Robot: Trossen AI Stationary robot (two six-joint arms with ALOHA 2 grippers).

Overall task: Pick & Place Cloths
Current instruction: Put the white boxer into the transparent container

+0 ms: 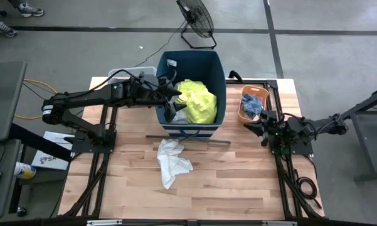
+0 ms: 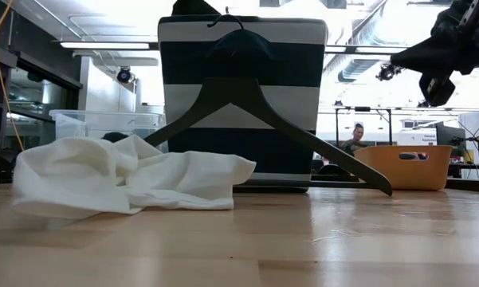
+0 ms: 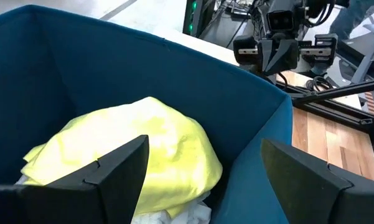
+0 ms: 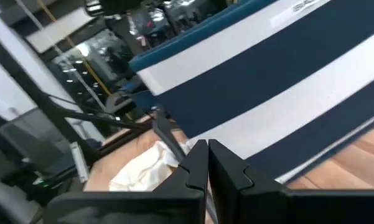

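A neon-yellow shirt lies in the tall dark-blue bin on top of a white piece. My left gripper hangs open over the bin's left side, just above the shirt, with nothing between its fingers. A white cloth lies crumpled on the table in front of the bin. My right gripper is shut and empty, raised at the table's right side near the orange tub.
A dark hanger leans against the bin's striped near wall, one arm end on the table. The orange tub holds blue pieces. A clear plastic box stands just left of the bin. Bare wood lies near the front edge.
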